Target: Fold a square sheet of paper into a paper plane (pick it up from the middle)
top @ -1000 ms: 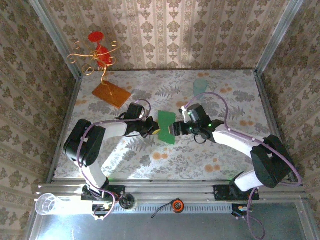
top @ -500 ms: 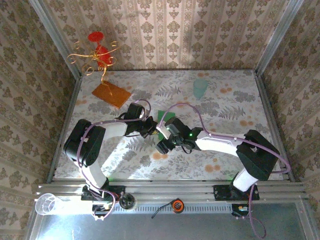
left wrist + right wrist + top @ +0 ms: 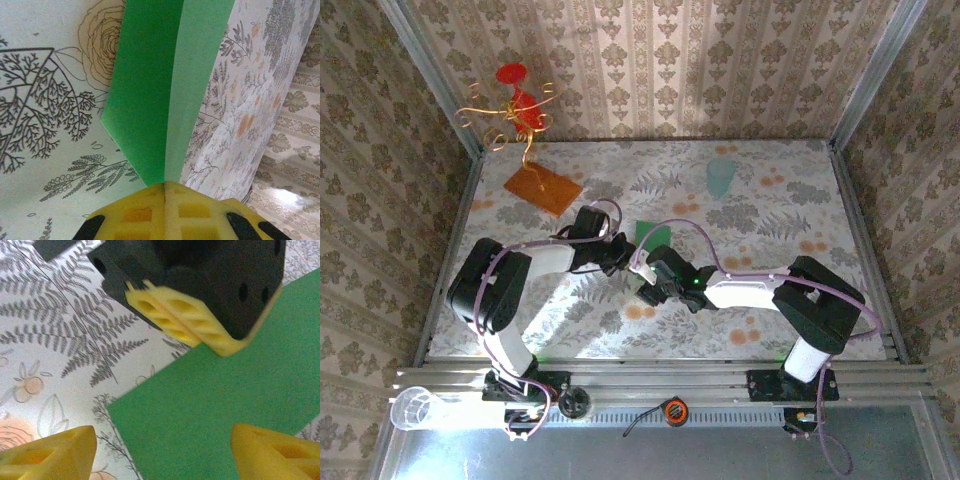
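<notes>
The green sheet of paper (image 3: 150,90) is folded along a centre crease and stands up off the flowered table. My left gripper (image 3: 165,189) is shut on its near end, and the yellow fingers (image 3: 185,322) pinch the paper's edge. In the top view the left gripper (image 3: 623,256) is at mid table, with the paper (image 3: 653,233) reaching out past it. My right gripper (image 3: 645,277) hangs just in front of the left one, partly covering the sheet. Its jaws stand open over the paper (image 3: 215,410), one fingertip (image 3: 65,450) on each side. The right gripper (image 3: 165,455) holds nothing.
An orange-brown board (image 3: 542,187) lies at the back left under a wire ornament with red parts (image 3: 515,105). A pale teal cup (image 3: 720,175) stands at the back right. A clear plastic cup (image 3: 415,405) and a small orange object (image 3: 672,410) sit on the front rail.
My right arm has swung left and nearer, taking its gripper from the paper's right side to just in front of the left gripper. Its jaws have narrowed a little. The left gripper has not moved.
</notes>
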You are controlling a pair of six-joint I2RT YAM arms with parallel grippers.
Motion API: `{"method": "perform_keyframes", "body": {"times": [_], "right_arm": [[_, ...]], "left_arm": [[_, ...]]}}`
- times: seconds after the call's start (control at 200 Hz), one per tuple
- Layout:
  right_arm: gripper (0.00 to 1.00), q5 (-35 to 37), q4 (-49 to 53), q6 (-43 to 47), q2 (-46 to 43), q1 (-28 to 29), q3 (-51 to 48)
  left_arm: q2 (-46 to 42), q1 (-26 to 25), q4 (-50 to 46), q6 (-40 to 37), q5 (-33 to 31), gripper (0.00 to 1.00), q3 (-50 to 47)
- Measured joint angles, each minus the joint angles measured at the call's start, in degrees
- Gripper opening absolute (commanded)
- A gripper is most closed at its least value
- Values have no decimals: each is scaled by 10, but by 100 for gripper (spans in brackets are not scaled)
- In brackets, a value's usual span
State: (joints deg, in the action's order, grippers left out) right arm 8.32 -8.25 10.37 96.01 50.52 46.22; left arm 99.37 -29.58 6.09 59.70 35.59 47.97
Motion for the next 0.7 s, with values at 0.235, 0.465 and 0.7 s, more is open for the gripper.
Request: {"method": "perform_keyframes", "body": {"times": [0.235, 0.465, 0.7], "right_arm": [[56, 19, -25, 15, -17, -9, -36], [47, 13, -45, 12, -48, -18, -43], [39, -12, -51, -1, -48, -18, -43]], "left_arm": [[0, 0, 0, 0, 0, 0, 0], [0, 0, 0, 0, 0, 0, 0], [0, -3, 0, 0, 0, 0, 0]]}}
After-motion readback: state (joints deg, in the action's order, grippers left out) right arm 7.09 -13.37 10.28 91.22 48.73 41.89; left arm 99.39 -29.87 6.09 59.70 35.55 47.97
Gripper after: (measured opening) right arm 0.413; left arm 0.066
